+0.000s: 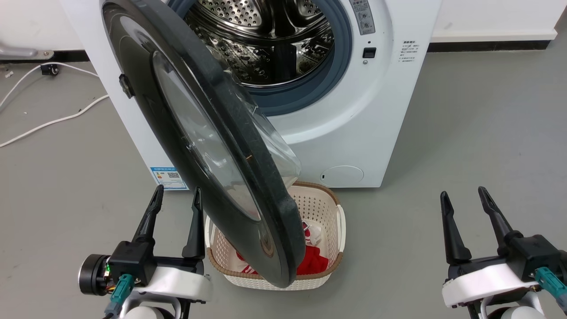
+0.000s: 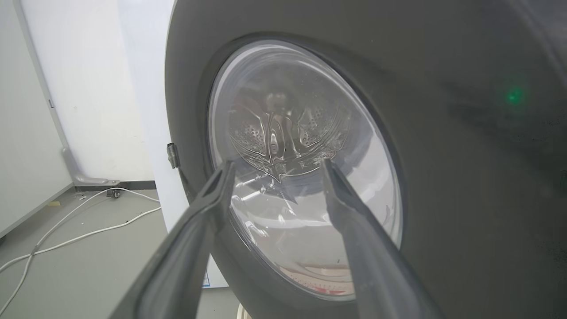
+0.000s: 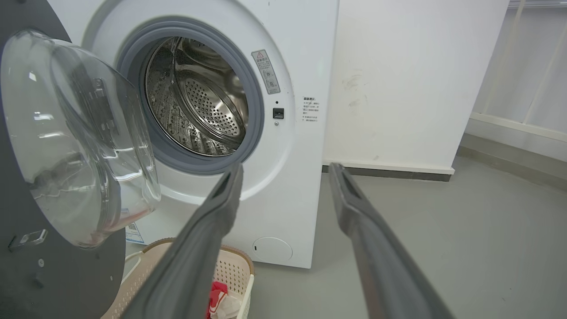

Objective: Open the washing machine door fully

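Over grey floor (image 1: 465, 133), washing machine door (image 1: 199, 133) juts outward, left claw (image 1: 178, 190) and right claw (image 1: 462, 192) apart.

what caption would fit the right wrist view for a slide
Open right claw facing the white washing machine, its door swung out at left, steel drum exposed, laundry basket below.

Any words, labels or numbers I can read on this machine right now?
No wording is legible.
Grey sticker, front of the washing machine: warning triangle, words too small.
Black print right of it: too small.
Blue label, low on front: QR code, words blurred.
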